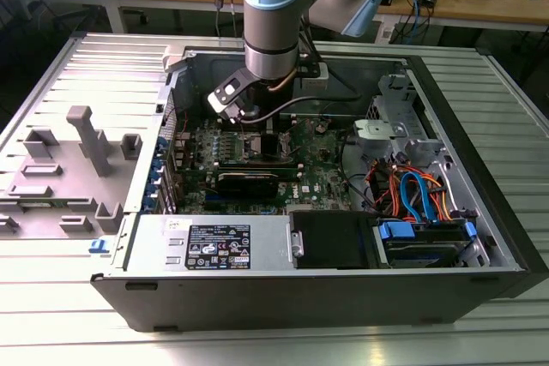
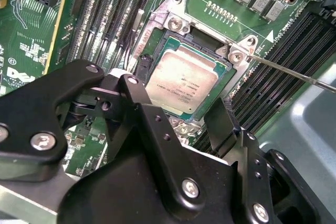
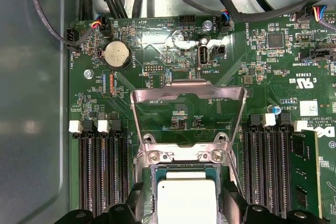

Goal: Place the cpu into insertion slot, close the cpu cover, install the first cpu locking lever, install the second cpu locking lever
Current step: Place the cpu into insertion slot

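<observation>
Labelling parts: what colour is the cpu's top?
Silvery grey; the cpu shows best in the second wrist view.

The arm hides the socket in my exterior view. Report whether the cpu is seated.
Observer: In the second wrist view the cpu lies flat in the insertion slot, silvery top up.
Operator: Give me the cover state.
Observer: In the first wrist view the cpu cover stands open, clear of the chip.
Operator: Now the levers.
Observer: In the second wrist view one locking lever juts out free beside the socket and does not look hooked down.
</observation>
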`<action>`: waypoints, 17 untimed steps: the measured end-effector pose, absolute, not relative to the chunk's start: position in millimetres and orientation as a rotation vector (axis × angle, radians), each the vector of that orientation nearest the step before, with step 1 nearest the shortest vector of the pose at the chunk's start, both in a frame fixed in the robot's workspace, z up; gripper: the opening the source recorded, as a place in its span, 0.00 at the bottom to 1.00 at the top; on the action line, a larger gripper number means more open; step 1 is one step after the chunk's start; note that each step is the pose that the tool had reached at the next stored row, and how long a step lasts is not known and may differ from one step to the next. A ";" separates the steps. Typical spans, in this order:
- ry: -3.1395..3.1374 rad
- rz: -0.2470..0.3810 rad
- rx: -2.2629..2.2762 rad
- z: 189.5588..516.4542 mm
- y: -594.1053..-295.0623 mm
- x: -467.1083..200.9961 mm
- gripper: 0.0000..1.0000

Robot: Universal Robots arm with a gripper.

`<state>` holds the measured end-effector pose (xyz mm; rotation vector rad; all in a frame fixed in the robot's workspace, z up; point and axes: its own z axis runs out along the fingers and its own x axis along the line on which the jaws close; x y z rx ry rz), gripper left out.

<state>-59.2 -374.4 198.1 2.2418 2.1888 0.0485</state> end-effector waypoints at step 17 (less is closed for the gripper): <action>2.191 0.049 2.244 221.5 -374.5 -59.1 0.25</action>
